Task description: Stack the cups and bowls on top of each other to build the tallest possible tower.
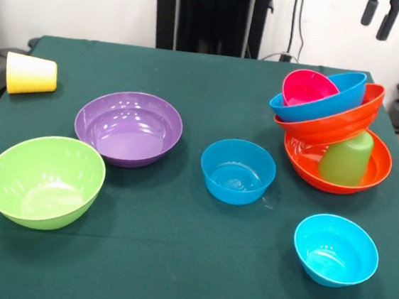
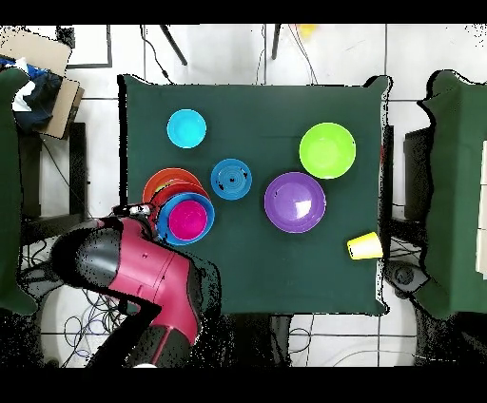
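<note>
Leaning at the right of the front view, the tower tilts because its upper orange bowl rests on an upturned green cup. My fingers hang parted and empty at the upper right. Loose bowls crowd mid-table; the yellow cup lies at the left edge.
</note>
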You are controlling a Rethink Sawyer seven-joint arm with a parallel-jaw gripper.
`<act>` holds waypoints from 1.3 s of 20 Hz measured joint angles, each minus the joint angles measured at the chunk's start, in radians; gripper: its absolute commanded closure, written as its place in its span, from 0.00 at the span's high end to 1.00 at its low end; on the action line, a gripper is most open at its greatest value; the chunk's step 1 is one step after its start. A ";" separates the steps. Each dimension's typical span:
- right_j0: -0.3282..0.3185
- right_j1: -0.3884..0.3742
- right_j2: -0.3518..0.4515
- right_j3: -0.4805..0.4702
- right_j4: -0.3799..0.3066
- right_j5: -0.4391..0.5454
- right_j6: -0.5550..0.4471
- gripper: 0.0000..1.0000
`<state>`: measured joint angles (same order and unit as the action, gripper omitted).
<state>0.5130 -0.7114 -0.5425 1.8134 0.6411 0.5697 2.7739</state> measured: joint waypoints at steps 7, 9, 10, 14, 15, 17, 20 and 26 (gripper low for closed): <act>-0.023 -0.099 -0.008 0.058 -0.098 0.064 0.000 1.00; -0.037 -0.121 -0.009 0.073 -0.121 0.070 0.000 1.00; -0.043 -0.130 -0.009 0.080 -0.131 0.072 0.000 1.00; -0.078 -0.153 -0.009 0.102 -0.171 0.072 0.000 1.00; -0.087 -0.156 -0.009 0.106 -0.181 0.072 0.000 1.00; -0.104 -0.158 -0.008 0.110 -0.199 0.072 0.000 1.00; -0.134 -0.160 -0.004 0.118 -0.231 0.072 0.000 1.00; -0.187 -0.162 0.003 0.136 -0.303 0.069 0.000 1.00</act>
<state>0.3259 -0.8738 -0.5390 1.9489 0.3378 0.6391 2.7739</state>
